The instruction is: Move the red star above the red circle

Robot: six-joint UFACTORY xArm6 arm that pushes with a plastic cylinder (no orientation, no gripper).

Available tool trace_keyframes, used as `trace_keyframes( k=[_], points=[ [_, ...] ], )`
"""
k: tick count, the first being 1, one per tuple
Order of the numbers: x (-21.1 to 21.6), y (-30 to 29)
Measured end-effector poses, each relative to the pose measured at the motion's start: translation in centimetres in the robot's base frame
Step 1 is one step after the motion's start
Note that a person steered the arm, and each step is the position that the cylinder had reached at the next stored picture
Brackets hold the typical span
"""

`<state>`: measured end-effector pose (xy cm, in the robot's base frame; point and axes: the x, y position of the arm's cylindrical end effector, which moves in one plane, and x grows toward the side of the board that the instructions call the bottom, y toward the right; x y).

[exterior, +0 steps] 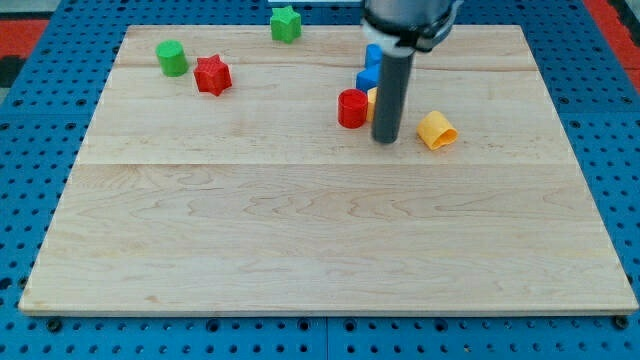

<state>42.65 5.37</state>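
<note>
The red star point(212, 75) lies near the board's top left, just right of a green circle point(172, 58). The red circle point(352, 108) sits near the top middle. My tip point(385, 139) rests on the board just right of and slightly below the red circle, far to the right of the red star. The rod hides part of the blocks behind it.
Two blue blocks point(370, 70) stand above the red circle, partly behind the rod. A sliver of an orange-yellow block point(370, 100) shows beside the rod. A yellow heart-like block point(436, 130) lies right of my tip. A green star point(286, 23) sits at the top edge.
</note>
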Motion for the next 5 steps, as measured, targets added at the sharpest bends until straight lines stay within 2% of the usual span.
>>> trace_keyframes(
  k=[1,3,5],
  points=[
    [0.8,-8.0],
    [-2.2,-25.7],
    [-3.2,-25.8]
  ],
)
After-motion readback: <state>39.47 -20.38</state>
